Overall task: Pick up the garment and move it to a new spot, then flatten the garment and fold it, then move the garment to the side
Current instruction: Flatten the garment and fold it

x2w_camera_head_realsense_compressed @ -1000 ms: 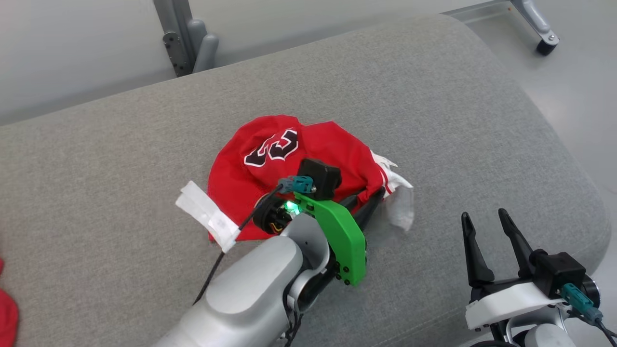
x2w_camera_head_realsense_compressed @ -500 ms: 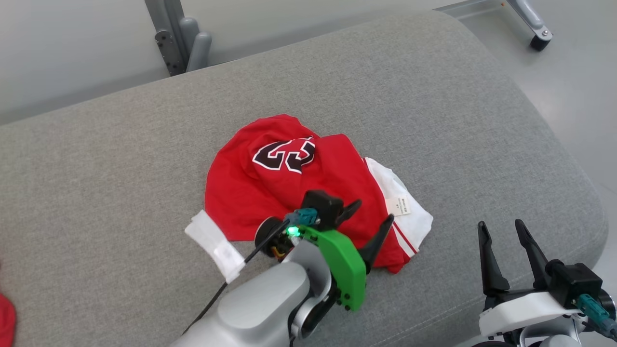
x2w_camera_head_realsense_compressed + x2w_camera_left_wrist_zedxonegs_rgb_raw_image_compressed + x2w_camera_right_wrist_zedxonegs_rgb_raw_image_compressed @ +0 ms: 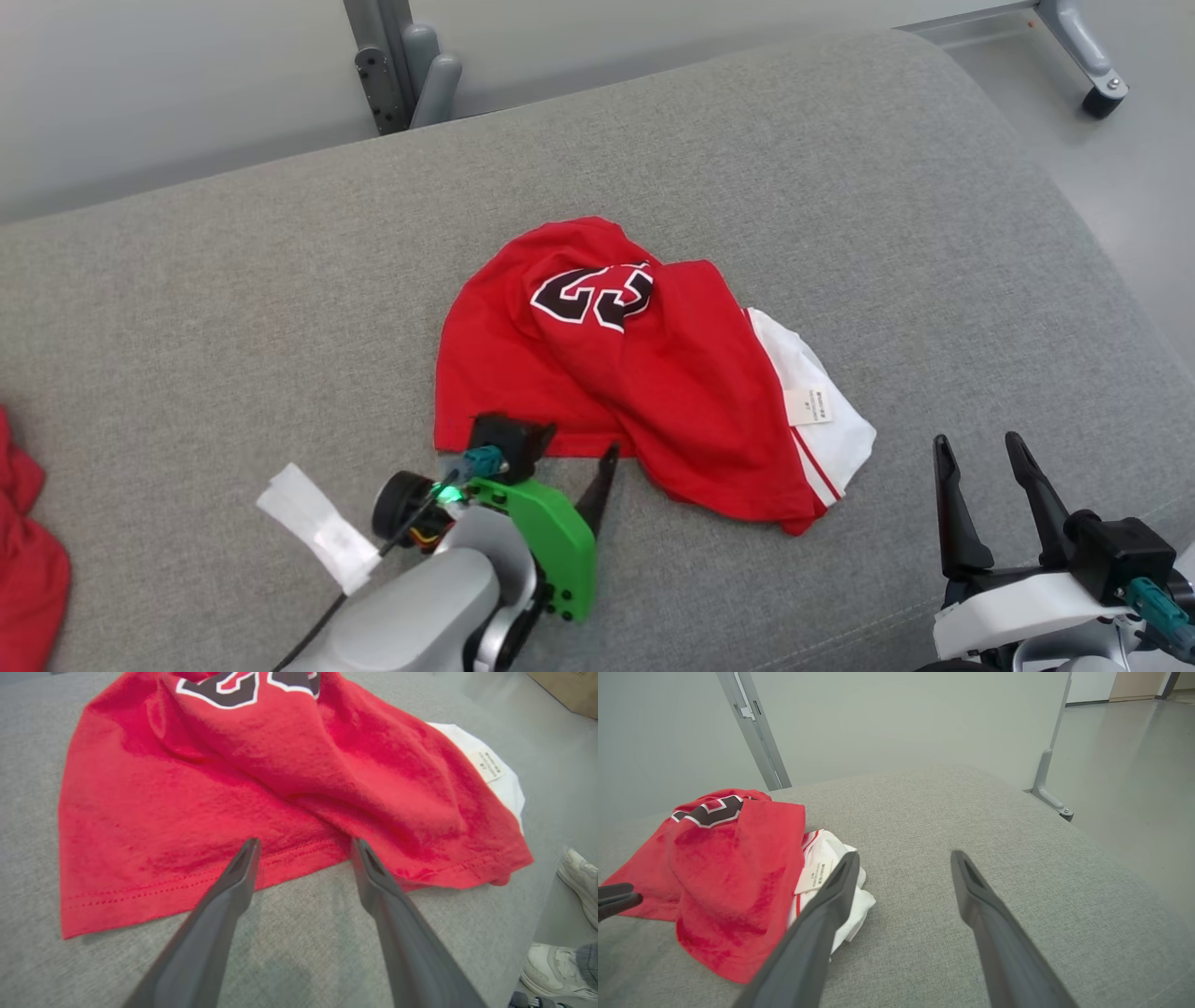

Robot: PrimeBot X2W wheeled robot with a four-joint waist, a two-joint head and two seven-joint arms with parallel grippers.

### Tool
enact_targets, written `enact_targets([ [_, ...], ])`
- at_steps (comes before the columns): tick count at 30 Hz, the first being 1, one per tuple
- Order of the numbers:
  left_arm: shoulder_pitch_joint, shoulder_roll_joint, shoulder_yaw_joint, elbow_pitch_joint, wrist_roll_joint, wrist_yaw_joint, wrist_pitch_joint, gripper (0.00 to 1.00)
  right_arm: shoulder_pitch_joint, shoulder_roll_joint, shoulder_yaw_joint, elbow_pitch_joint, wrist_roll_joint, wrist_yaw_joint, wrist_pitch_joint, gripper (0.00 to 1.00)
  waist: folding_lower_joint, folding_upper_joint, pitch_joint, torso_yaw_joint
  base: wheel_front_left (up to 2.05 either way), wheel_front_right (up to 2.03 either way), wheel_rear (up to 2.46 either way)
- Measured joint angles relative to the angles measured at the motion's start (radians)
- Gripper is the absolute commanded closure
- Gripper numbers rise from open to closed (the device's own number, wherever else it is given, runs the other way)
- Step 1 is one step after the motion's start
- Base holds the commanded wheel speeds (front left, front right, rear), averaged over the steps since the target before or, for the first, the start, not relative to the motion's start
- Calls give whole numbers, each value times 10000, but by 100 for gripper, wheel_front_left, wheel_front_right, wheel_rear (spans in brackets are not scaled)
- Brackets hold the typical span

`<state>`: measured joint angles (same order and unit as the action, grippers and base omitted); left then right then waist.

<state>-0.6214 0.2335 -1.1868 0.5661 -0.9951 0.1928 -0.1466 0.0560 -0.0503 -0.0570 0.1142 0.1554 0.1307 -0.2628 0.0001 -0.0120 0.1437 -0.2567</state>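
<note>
Head view, near edge: left pincer low over grey bench, jaws spread wide, empty, tips at near hem of garment; contact unclear. Right pincer at lower right, equally wide, empty, apart from cloth. Mid-bench: red garment lies crumpled, number 23 face-up on far fold. White lining with label pokes out on right side. Second red cloth at bench's left edge. Beyond bench: grey metal post, caster on floor.
</note>
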Motion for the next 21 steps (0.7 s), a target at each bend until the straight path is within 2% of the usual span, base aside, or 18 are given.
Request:
enact_targets([
  [5, -489, -717, -318, -715, 198, -178, 447, 0, -152, 2, 38, -35, 19, 0, 0, 0, 0, 0, 218, 74, 0, 0, 0],
  [11, -1235, -1588, -830, -1335, 1233, -541, 1641, 0, -433, 0, 228, -50, 146, 0, 0, 0, 0, 0, 606, -1, 0, 0, 0],
  [16, -1189, -1745, -951, -1055, 2332, -1058, 2709, 0, -617, 4, 382, 23, 382, 0, -2, 0, 0, 0, 851, -332, 0, 0, 0],
  [21, -991, -1814, -972, -642, 2871, -1208, 3047, 0, -617, 0, 360, 109, 583, 0, -2, 0, 0, 0, 1035, -743, 0, 0, 0],
])
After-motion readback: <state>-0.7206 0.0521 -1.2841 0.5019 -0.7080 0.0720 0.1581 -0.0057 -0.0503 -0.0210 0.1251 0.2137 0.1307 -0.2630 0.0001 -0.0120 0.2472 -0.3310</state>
